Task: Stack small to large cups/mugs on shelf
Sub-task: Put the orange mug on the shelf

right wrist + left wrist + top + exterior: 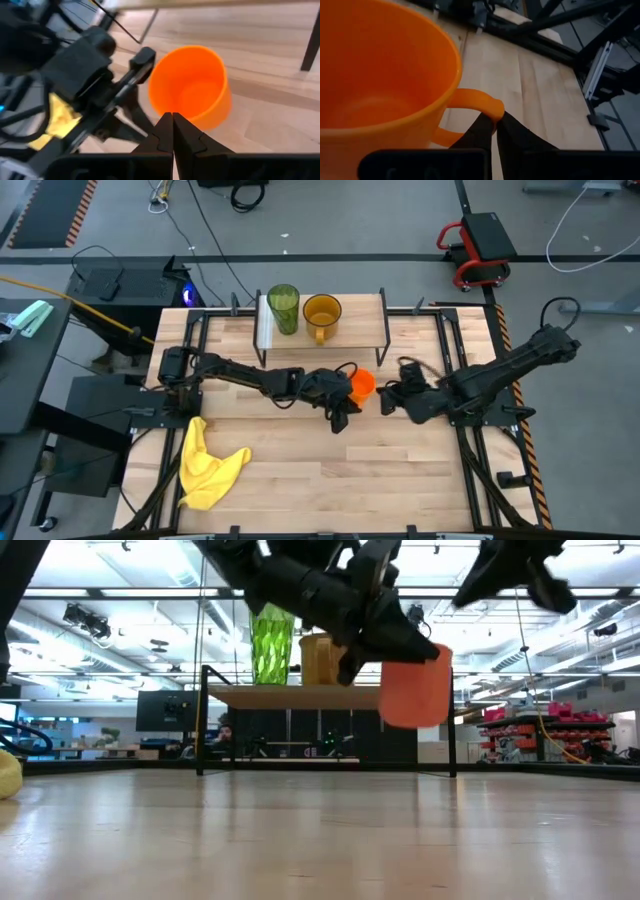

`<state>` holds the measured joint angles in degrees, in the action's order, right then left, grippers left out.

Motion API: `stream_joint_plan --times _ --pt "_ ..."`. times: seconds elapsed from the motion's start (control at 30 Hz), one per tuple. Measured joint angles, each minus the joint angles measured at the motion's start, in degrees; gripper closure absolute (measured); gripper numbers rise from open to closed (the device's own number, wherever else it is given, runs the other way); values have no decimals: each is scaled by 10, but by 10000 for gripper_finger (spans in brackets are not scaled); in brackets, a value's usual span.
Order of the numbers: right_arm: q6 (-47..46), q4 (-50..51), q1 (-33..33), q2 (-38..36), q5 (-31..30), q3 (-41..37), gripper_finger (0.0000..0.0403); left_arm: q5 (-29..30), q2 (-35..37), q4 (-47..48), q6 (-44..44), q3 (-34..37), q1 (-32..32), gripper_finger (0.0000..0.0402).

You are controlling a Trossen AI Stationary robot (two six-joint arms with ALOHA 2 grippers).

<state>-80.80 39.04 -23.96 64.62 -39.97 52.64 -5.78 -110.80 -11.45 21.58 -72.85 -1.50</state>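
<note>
No lettering, label, brand mark or number can be read anywhere: not on the cups, the shelf, the tabletop, the arms, or the equipment in the room behind.

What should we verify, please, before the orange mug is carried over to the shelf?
1. Left end effector shut on orange mug handle: ok.
2. Mug lifted off the table, per low view: ok.
3. Right end effector shut, holding nothing, beside the mug: ok.
4. Green tumbler and amber mug upright on shelf: ok.
5. Free board right of amber mug: ok.
6. Grip firmness on handle: cannot tell.
</note>
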Motion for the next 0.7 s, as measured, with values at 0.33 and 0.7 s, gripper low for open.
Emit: stream_joint_plan --times 0.33,0.7 --pt "-7 77 -67 -68 -35 0 399 41 0 81 -47 -113 26 387" --pt "-1 108 -120 -109 -65 0 399 34 0 108 -44 -159 107 387"
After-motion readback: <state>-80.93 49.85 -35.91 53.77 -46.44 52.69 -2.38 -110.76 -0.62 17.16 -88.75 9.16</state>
